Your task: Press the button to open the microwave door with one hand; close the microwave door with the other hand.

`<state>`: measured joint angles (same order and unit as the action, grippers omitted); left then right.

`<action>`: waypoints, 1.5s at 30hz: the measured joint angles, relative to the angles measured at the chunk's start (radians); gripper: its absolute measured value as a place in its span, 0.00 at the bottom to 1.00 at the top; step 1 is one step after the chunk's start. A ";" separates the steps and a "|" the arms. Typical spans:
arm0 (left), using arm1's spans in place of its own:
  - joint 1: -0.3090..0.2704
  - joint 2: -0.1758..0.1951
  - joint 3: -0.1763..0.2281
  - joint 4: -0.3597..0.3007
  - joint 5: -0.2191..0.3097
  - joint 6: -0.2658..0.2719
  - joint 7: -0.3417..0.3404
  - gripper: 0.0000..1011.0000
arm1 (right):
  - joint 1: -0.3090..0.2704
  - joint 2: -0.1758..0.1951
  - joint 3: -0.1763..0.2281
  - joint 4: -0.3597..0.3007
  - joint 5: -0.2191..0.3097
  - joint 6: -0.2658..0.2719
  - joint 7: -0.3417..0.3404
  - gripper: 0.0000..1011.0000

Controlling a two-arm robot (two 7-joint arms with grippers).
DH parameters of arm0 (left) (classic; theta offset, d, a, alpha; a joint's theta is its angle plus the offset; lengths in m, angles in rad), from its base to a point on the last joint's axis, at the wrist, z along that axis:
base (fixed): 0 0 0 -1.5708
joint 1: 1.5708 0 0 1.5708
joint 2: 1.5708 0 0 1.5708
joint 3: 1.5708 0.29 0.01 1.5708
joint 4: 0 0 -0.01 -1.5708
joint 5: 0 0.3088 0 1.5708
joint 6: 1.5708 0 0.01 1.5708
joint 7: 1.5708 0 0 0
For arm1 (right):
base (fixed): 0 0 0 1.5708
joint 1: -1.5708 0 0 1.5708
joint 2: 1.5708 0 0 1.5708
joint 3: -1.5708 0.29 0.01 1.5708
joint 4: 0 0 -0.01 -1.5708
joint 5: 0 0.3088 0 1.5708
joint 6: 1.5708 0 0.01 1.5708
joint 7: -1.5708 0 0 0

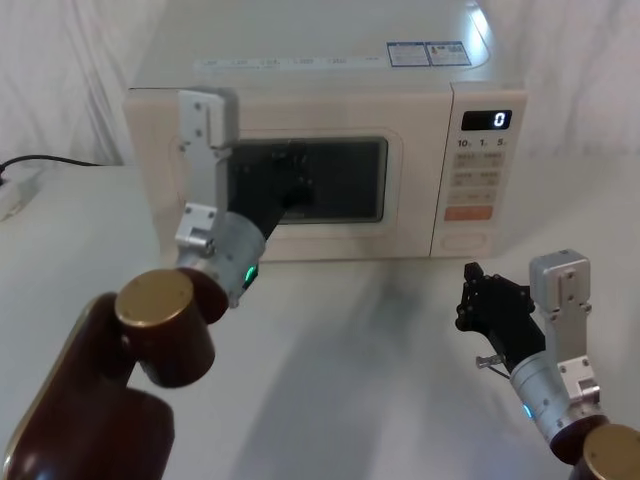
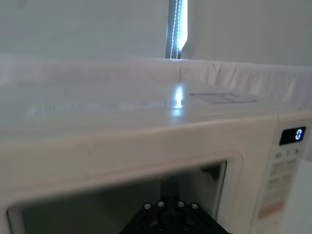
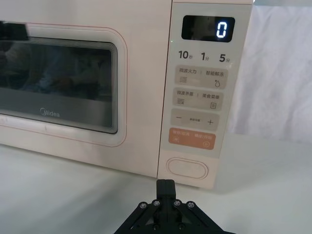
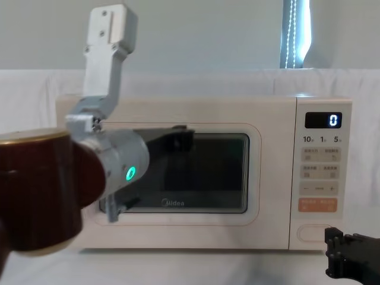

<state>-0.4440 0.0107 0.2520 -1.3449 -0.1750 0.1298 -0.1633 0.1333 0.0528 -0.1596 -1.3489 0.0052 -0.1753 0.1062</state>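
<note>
The cream microwave (image 1: 300,75) stands at the back of the table, its display (image 1: 487,120) reading 0. Its door (image 1: 410,215) looks closed, flush with the front. My left gripper (image 1: 292,182) is held against the dark window, also seen as the left gripper (image 4: 181,139) from the chest; its fingers look shut with nothing between them. The wide cream button (image 3: 187,168) sits at the bottom of the control panel. My right gripper (image 1: 468,296) hovers in front of and below that button, apart from it, fingers shut and holding nothing.
A black cable (image 1: 50,160) and a white object (image 1: 15,195) lie at the table's left edge. An orange key (image 3: 191,138) sits just above the button. The white table is bare in front of the microwave, between my two arms.
</note>
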 joint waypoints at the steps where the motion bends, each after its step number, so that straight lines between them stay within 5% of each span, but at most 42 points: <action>1: 0.010 0.002 -0.003 -0.012 -0.008 0.008 -0.003 0.00 | 0.000 0.000 0.000 0.000 0.000 0.000 0.000 0.00; 20: 0.263 0.114 -0.084 -0.238 -0.118 0.046 -0.008 0.00 | 0.000 0.000 0.000 0.000 0.000 0.000 0.000 0.00; 35: 0.391 0.166 -0.135 -0.293 -0.163 0.012 0.007 0.00 | 0.000 0.000 0.000 0.000 0.000 0.000 0.000 0.00; 45: 0.414 0.174 -0.138 -0.283 -0.174 0.003 0.015 0.00 | 0.000 0.000 0.000 0.000 0.000 0.000 0.000 0.00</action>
<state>-0.0304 0.1846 0.1144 -1.6281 -0.3494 0.1331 -0.1485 0.1333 0.0527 -0.1597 -1.3488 0.0051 -0.1753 0.1062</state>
